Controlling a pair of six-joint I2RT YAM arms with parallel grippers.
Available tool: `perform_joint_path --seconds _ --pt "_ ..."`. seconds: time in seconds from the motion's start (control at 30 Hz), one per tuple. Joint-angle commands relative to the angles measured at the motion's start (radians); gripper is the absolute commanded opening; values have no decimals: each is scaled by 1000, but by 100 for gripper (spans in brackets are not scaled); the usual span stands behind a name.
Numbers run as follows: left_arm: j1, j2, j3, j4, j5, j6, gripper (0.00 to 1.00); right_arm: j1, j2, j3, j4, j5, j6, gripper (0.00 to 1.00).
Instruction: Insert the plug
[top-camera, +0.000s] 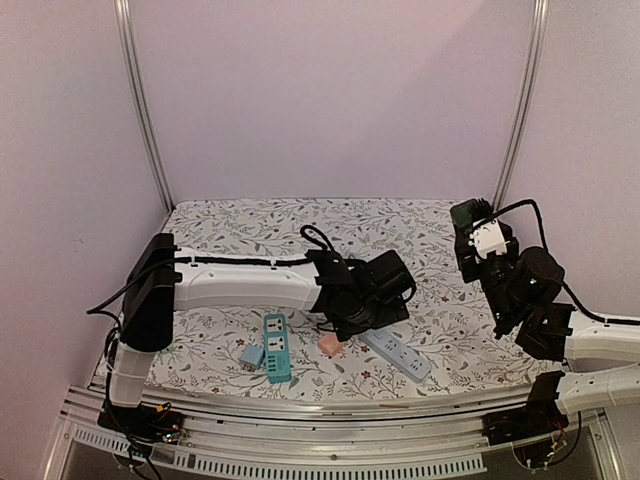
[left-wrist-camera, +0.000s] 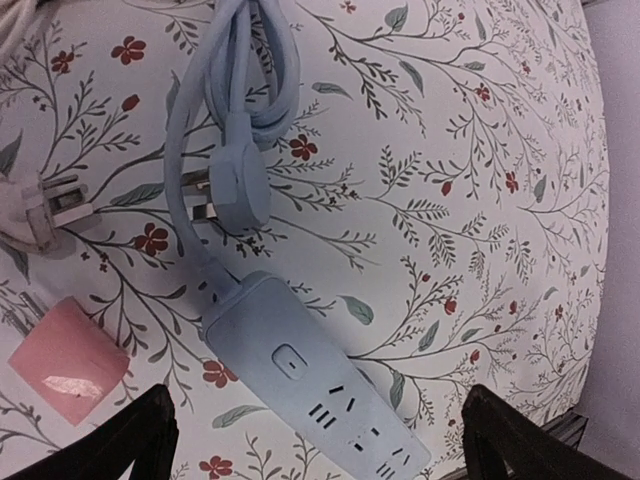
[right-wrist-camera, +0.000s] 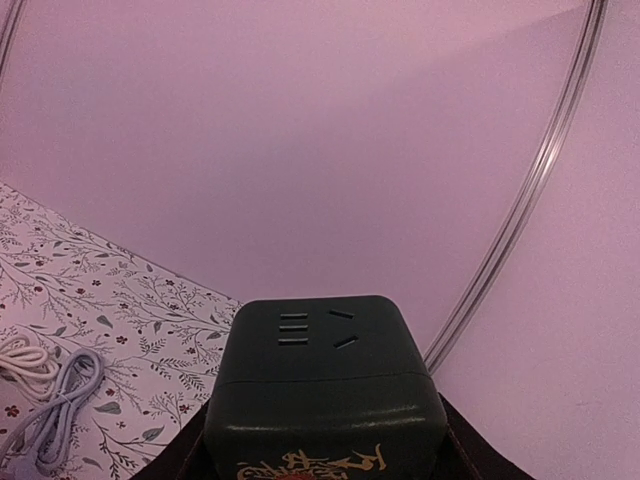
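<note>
A pale blue power strip (left-wrist-camera: 310, 390) lies flat on the flowered cloth, right under my open left gripper (left-wrist-camera: 320, 450); both dark fingers (left-wrist-camera: 130, 440) stand wide of it and touch nothing. The strip's cord is coiled above it and ends in a blue plug (left-wrist-camera: 245, 180). A white plug (left-wrist-camera: 50, 205) and a pink adapter (left-wrist-camera: 68, 358) lie to the left. From above, the left gripper (top-camera: 375, 300) hovers over the strip (top-camera: 397, 353) and the pink adapter (top-camera: 330, 345). My right gripper (right-wrist-camera: 325, 455) is raised at the right, shut on a dark green cube socket (right-wrist-camera: 325, 385), its slots facing the wrist camera.
A teal power strip (top-camera: 276, 347) and a small light blue adapter (top-camera: 251, 354) lie near the front edge, left of the pink adapter. Lilac walls and metal posts (top-camera: 145, 110) close in the table. The table's near edge (left-wrist-camera: 565, 430) runs just beyond the pale blue strip's end.
</note>
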Motion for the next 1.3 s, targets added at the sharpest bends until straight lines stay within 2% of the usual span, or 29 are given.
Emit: perform_joint_path --seconds 0.0,0.23,0.67,1.0,1.27 --pt "-28 51 43 -155 14 -114 99 -4 -32 -29 30 23 29 0" --pt "-32 123 77 -162 32 -208 98 -6 -55 -45 28 15 43 0" --pt "-26 279 271 -236 36 -222 93 -5 -51 -63 31 0 51 0" --pt "-26 366 405 -304 23 -91 70 -5 -57 -67 31 -1 50 0" --pt "-18 378 394 -316 47 -29 54 -6 -61 -71 30 -8 58 0"
